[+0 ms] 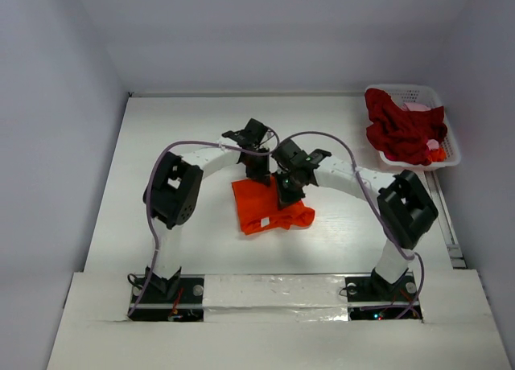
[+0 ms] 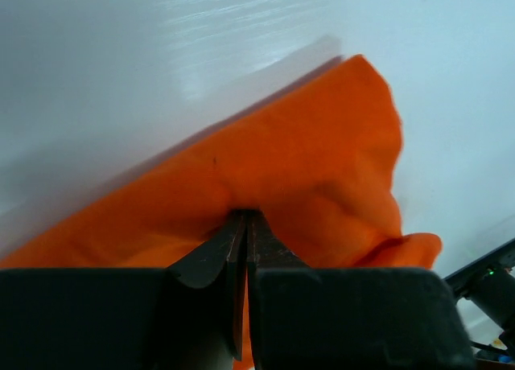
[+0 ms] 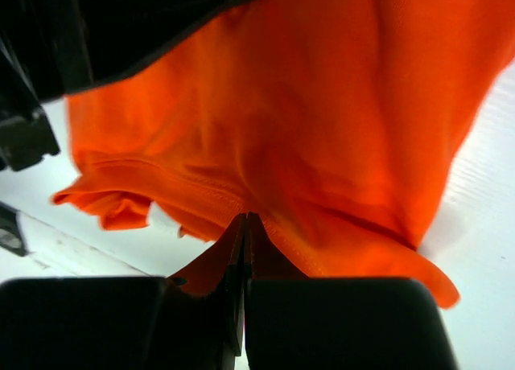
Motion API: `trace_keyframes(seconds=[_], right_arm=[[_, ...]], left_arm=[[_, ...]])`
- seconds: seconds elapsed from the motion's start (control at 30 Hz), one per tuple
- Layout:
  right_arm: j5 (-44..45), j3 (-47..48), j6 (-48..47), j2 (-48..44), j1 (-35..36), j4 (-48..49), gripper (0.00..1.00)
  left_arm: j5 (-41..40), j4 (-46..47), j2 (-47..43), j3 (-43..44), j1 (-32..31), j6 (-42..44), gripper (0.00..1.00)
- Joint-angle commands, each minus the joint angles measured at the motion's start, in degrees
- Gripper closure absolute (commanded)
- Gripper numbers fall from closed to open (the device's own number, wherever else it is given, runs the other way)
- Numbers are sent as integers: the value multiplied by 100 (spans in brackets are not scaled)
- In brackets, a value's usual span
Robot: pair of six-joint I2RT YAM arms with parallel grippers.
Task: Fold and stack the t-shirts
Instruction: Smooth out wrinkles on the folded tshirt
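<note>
The orange-red t-shirt (image 1: 265, 207) lies bunched at the middle of the white table (image 1: 161, 145). My left gripper (image 1: 259, 175) is shut on its far edge; in the left wrist view the orange-red t-shirt (image 2: 306, 177) rises from the closed left gripper (image 2: 245, 215). My right gripper (image 1: 288, 195) is shut on the shirt's hem close beside it; the right wrist view shows the orange-red t-shirt (image 3: 322, 104) hanging from the closed right gripper (image 3: 245, 217). A dark crimson t-shirt (image 1: 402, 133) is heaped in the basket, with a bit of pink cloth (image 1: 420, 108) behind it.
A white lattice basket (image 1: 451, 149) stands at the far right corner of the table. A metal rail (image 1: 444, 217) runs along the right edge. White walls close in the back and both sides. Both arm bases sit at the near edge.
</note>
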Motion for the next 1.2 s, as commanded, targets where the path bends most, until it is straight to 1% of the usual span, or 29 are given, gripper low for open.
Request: trace_keyframes(seconds=[0.0,0.1,0.3,0.4,0.53,0.63,0.73,1.0,1.17], right_arm=[[110,-118,-112,227,211,217,100],[40,-311,-77,263,352,288,100],[-153,-812,89,333,353,586,100],[-311,-1145,318,439,353,963,100],[-400,-1489,643,430,353,1219,100],[-418,-1569,766,377,353,1263,100],[-312,-1446,767,333,353,1141,100],[-242,-1173,916,122,353,824,100],[-259,-1349,1056,236,177,903,100]], left_arm=[[129,42,171,8,25,180,100],[191,-2,303,113,25,224,100],[279,68,566,-9,25,224,100],[305,95,760,-45,25,241,100],[331,112,831,-167,86,197,100],[332,112,734,-360,139,215,100],[253,104,524,-624,139,241,100],[103,121,-100,-1397,376,224,100],[112,235,-189,-1793,429,206,100]])
